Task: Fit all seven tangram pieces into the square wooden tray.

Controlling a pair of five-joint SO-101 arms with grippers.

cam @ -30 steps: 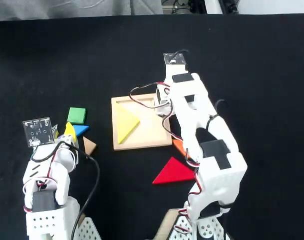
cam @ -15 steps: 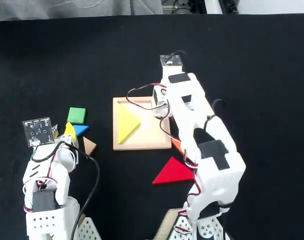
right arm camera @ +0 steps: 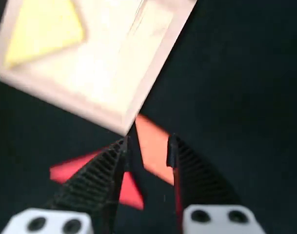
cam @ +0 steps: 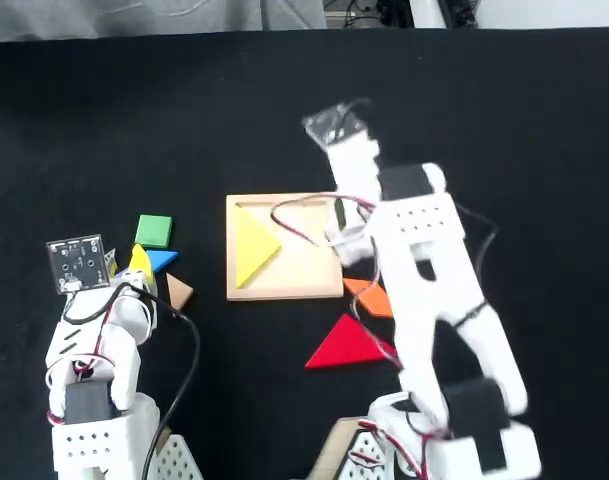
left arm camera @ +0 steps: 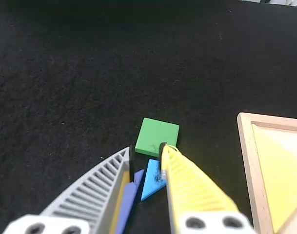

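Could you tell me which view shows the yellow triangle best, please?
The high view: the whole yellow triangle lies uncovered in the tray. Both wrist views cut part of it off at the picture's edge.

Light even and diffuse, seemingly from above. Black worktop point(cam: 544, 150) swallows it: cast shadows barely readable, surface near featureless. White arm shell point(cam: 424, 250) bright in high view, close to blown out. Wooden tray point(right arm camera: 104, 63) washed pale in right wrist view, glare across its floor. Left wrist view darkens toward worktop's far edge; green square point(left arm camera: 157, 137) vivid.
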